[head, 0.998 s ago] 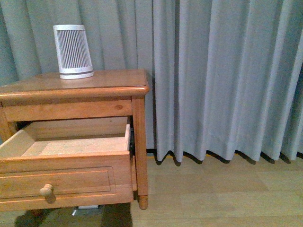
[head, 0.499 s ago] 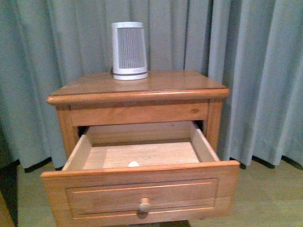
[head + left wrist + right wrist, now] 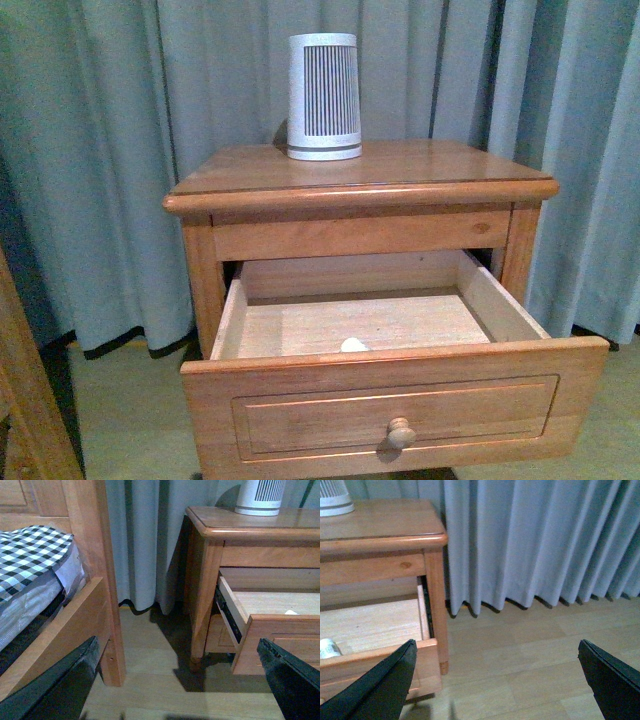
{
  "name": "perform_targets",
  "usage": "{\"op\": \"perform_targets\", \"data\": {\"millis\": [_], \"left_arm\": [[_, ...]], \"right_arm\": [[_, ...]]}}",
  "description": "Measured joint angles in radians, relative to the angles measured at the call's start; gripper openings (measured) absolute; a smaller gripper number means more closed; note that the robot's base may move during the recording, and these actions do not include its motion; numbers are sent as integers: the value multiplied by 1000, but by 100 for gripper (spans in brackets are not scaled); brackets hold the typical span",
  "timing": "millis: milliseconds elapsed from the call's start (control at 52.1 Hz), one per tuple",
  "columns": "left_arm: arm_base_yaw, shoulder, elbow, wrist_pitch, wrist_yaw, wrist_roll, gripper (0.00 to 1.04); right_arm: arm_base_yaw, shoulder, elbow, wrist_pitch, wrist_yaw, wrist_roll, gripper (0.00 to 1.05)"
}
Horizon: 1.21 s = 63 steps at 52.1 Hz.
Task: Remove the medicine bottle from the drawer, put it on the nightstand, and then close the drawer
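Lying in drawer (image 3: 420, 356), medicine bottle (image 3: 353, 345), apart from right claw (image 3: 495, 652)

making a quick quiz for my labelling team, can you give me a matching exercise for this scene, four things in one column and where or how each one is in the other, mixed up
Column one
1. medicine bottle
2. ribbed white appliance
3. drawer
4. curtain

Column two
a. hangs behind the nightstand
b. pulled out, open
c. stands at the back of the nightstand top
d. lies on the drawer floor, close to the front panel

Pairs: 1-d, 2-c, 3-b, 4-a
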Motion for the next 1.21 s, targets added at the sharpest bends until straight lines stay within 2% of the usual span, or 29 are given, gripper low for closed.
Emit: {"op": "perform_targets", "data": {"millis": [192,518,883,1209], "left_arm": [[0,0,0,0,0,0,98],[0,0,0,0,0,0,98],[0,0,0,0,0,0,98],[0,0,0,0,0,0,98]], "right_arm": [[32,455,367,-153,-82,39,98],[132,979,874,-307,-174,48,98],[199,1391,1262,-492,-226,68,98],[261,1586,1512,-582,-226,44,98]]}}
